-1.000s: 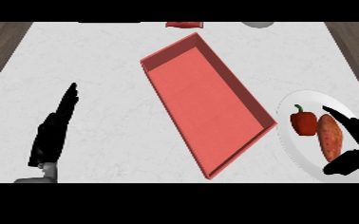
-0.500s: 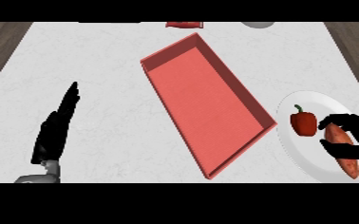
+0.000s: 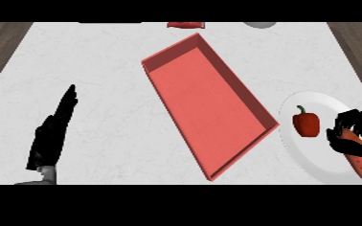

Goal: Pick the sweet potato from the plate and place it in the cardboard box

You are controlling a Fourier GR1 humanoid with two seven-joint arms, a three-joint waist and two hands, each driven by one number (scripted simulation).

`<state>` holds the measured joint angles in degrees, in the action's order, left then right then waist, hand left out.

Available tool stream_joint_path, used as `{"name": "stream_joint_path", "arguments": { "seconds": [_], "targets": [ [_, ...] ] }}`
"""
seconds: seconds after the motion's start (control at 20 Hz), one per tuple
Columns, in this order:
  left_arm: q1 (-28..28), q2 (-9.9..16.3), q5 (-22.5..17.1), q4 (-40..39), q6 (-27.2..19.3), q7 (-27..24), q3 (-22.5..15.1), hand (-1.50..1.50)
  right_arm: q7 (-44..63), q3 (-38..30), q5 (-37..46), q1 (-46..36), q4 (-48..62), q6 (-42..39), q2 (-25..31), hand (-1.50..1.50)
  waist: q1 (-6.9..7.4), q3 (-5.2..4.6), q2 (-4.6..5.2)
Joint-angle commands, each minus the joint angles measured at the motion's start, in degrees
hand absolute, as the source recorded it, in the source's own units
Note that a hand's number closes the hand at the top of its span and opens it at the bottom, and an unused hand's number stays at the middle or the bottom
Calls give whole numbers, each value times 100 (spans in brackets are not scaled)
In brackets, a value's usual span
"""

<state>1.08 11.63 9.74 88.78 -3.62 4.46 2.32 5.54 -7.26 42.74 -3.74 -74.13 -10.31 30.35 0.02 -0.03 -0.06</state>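
An orange sweet potato (image 3: 355, 162) lies on the white plate (image 3: 302, 148) at the right edge, largely covered by my right hand (image 3: 345, 133), whose fingers are curled round it. A red bell pepper (image 3: 306, 123) sits on the same plate just left of that hand. The red open box (image 3: 207, 102) lies slanted across the counter's middle, its near corner close to the plate. My left hand (image 3: 51, 135) rests at the lower left with straight fingers, holding nothing.
A red object (image 3: 186, 25) and a grey round object (image 3: 260, 24) show partly at the counter's far edge. Dark wood borders the white counter at both upper corners. Bare counter lies between my left hand and the box.
My right hand has closed its fingers round the sweet potato and both have shifted toward the lower right of the plate. The left hand has stayed still.
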Motion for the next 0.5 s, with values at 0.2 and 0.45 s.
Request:
{"name": "stream_joint_path", "arguments": {
  "seconds": [0.2,0.45],
  "targets": [
    [231,217,-177,399,267,131,204,0,473,816,1080,878,-1847,567,-342,150,-35,-1,-24],
    [423,18,-29,454,179,38,53,0,901,636,1224,1162,-3143,191,-164,150,-36,-2,-20]
  ]
}}
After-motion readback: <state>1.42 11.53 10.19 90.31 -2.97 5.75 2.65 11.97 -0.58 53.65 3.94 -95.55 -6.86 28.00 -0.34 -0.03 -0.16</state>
